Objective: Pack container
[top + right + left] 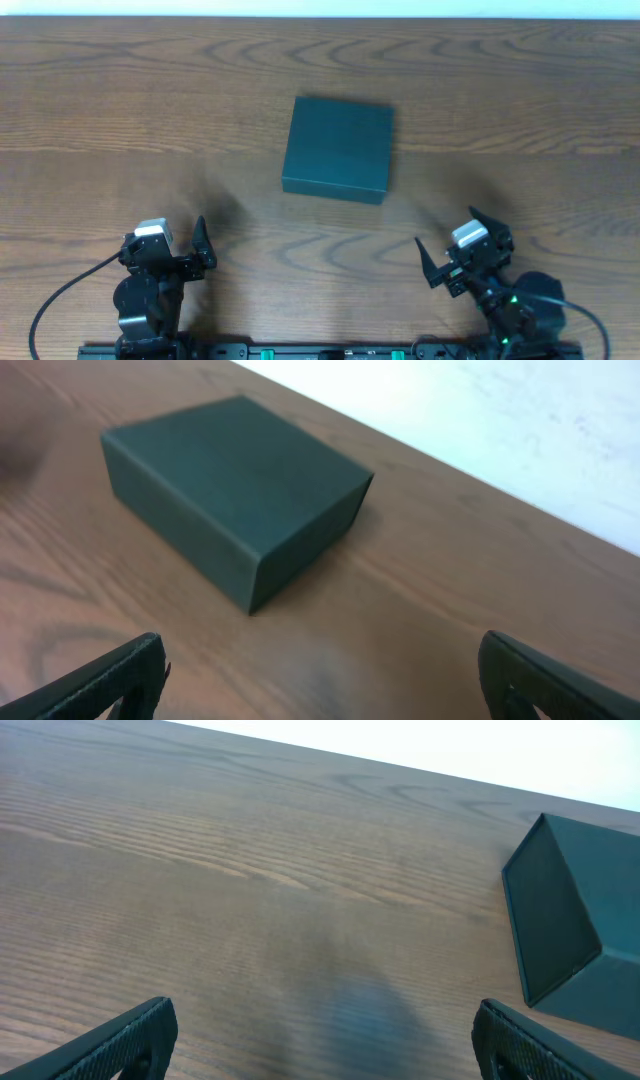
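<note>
The container (338,148) is a dark grey-green square box lying shut in the middle of the wooden table. The left wrist view catches its corner (580,935) at the right edge. In the right wrist view the container (235,485) lies whole, ahead and to the left. My left gripper (185,250) rests near the front left edge, open and empty, well short of the box. My right gripper (458,252) sits near the front right edge, also open with nothing between its fingers. Wide-apart fingers (125,1040) (110,680) frame bare wood in both wrist views.
The wooden table (120,120) stretches to a pale far edge behind the box. A black rail (320,351) with the arm bases runs along the front edge. No other objects show.
</note>
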You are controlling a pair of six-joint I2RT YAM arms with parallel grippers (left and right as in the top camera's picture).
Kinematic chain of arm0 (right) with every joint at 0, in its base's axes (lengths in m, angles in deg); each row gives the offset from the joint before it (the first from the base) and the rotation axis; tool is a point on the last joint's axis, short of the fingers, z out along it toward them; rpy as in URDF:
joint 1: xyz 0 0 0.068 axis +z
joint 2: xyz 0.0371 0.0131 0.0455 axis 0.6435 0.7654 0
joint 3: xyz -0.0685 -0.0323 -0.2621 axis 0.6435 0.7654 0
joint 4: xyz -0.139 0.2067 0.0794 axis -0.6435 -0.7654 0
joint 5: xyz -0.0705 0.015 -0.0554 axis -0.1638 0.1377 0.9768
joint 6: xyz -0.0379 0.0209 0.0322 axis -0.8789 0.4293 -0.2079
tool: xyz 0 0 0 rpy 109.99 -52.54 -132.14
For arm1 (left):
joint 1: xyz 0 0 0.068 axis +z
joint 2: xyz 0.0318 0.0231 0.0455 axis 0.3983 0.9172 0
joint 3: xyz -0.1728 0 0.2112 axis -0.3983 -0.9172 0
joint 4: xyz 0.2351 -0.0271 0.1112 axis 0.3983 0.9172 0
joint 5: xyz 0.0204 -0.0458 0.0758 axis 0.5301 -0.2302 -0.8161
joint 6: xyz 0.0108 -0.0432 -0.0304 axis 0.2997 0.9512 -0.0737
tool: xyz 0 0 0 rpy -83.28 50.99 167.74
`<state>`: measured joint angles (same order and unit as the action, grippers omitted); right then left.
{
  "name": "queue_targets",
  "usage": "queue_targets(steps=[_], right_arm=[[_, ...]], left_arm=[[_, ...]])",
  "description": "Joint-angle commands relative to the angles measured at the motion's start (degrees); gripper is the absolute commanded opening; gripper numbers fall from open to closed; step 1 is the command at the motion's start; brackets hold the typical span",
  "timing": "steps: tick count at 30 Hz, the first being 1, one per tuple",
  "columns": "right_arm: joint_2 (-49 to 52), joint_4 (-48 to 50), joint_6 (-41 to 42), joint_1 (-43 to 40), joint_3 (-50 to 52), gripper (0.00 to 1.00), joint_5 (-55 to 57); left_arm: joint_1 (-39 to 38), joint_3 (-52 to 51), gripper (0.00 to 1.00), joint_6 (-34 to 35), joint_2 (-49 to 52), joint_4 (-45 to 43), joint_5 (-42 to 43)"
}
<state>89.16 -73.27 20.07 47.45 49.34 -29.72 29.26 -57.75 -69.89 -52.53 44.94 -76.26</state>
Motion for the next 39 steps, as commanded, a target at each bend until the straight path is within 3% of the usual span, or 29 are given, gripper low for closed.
queue_targets(steps=[1,5,39], right_arm=[[-3.82,0.31,-0.66,0.9,3.74,0.99,-0.09],[-5.73,1.05,1.77,1.01,7.72,0.99,-0.07],[-5.73,1.16,2.32,1.79,7.69,0.99,-0.04]], left_arm=[[-0.24,-1.18,0.95,-1.01,-0.33,0.24,-0.61],[-0.24,-1.18,0.95,-1.01,-0.33,0.24,-0.61],[-0.24,-1.18,0.95,-0.98,-0.33,0.24,-0.61]])
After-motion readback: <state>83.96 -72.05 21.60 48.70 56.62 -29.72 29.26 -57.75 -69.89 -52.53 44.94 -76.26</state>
